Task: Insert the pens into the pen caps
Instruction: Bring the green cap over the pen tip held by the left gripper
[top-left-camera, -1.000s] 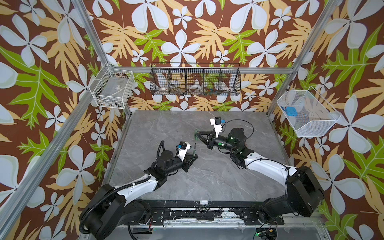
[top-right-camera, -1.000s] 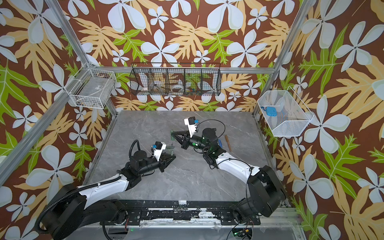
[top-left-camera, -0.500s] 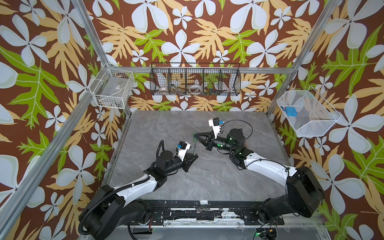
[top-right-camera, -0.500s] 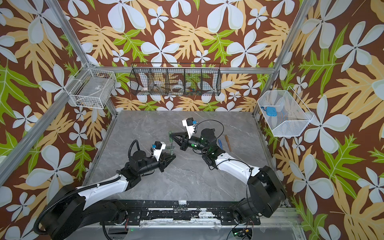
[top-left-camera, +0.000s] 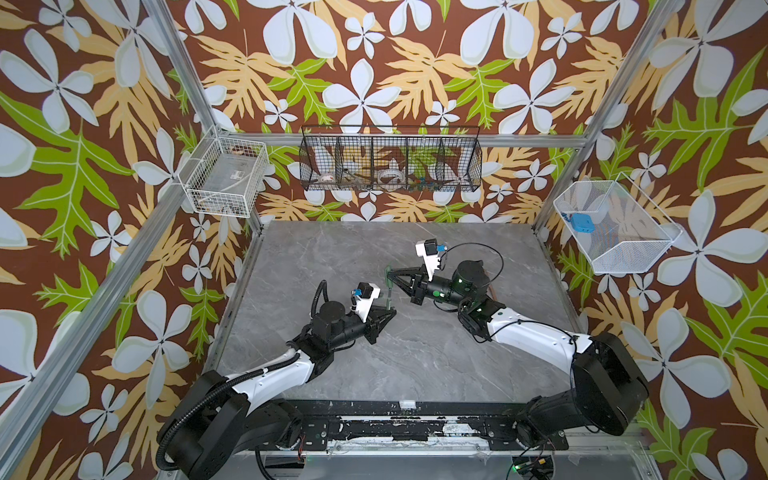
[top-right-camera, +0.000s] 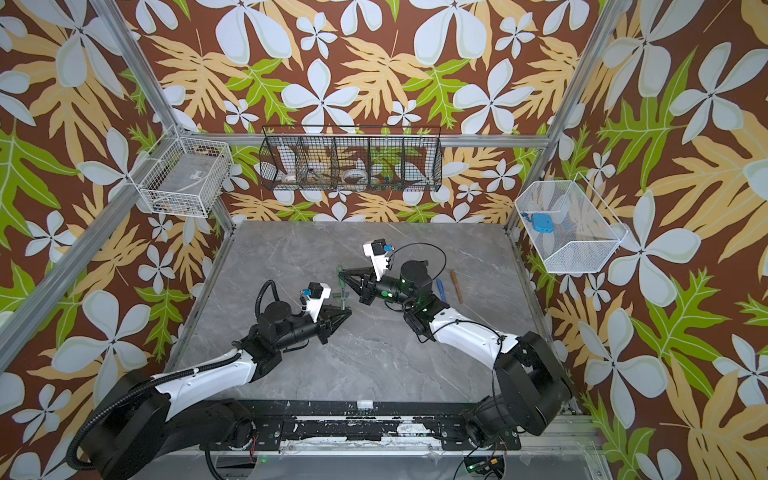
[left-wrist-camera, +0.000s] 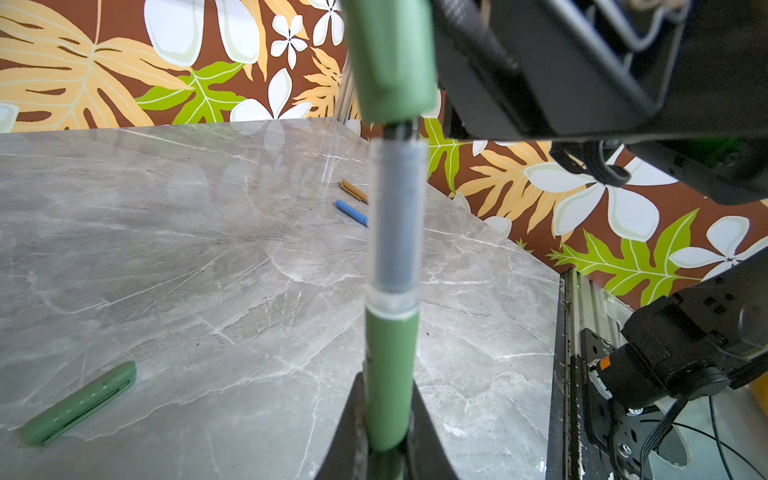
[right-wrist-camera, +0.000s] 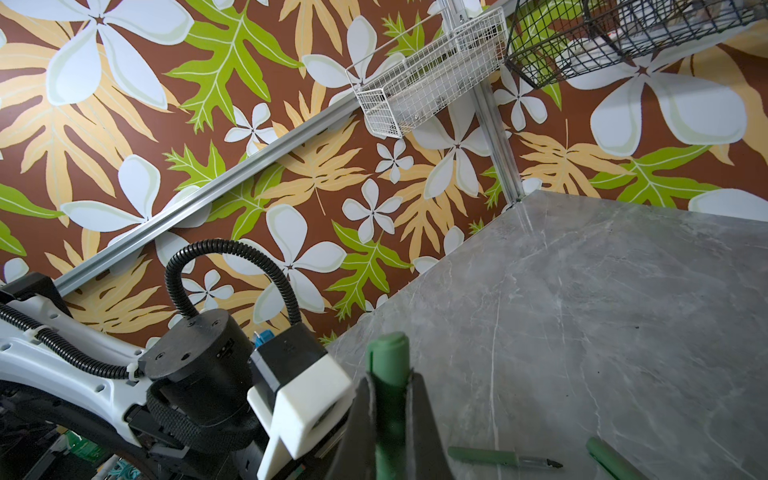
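Note:
My left gripper (top-left-camera: 388, 314) (left-wrist-camera: 388, 374) is shut on the barrel of a dull green pen (top-left-camera: 390, 296) (left-wrist-camera: 390, 332), which stands nearly upright. Right above it my right gripper (top-left-camera: 392, 274) (right-wrist-camera: 388, 376) is shut on a green pen cap (left-wrist-camera: 390, 58) (right-wrist-camera: 388, 353). The pen's dark tip sits at the cap's mouth, and its clear section (left-wrist-camera: 397, 216) shows below it. A second green pen (right-wrist-camera: 503, 457) and a green cap (left-wrist-camera: 79, 403) lie on the table. In a top view a blue pen (top-right-camera: 440, 289) and an orange-brown pen (top-right-camera: 456, 285) lie beside the right arm.
The grey marble table (top-left-camera: 374, 374) is walled by aluminium posts. A black wire basket (top-left-camera: 390, 164) hangs on the back wall, a white one (top-left-camera: 226, 178) at the left and another (top-left-camera: 615, 228) at the right. The two arms meet mid-table.
The right gripper with the cap has shifted slightly left and down toward the pen's tip. The left arm has barely moved.

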